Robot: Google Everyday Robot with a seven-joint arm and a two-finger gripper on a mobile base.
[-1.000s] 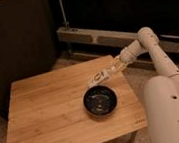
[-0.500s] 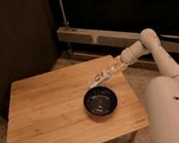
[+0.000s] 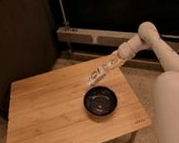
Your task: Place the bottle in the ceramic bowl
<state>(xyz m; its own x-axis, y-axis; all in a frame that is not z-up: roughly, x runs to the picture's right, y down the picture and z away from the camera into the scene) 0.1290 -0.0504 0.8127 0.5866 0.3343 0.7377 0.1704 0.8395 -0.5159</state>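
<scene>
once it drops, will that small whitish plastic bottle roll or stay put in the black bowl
The small whitish translucent plastic bottle at the gripper looks light, so it may bounce. It is round-sided, so it probably rolls. The glossy black ceramic bowl is shallow, so it may rest tilted on the rim.

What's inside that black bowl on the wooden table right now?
Only faint light speckles or reflections show inside the ceramic bowl. The bottle hangs above its far rim at the gripper, not inside. Nothing covers the bowl's interior.

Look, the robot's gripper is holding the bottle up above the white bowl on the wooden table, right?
Not quite: the ceramic bowl is black, not white, as the camera view shows. The rest holds: the gripper has the bottle just above the bowl's far rim, over the wooden table.
</scene>
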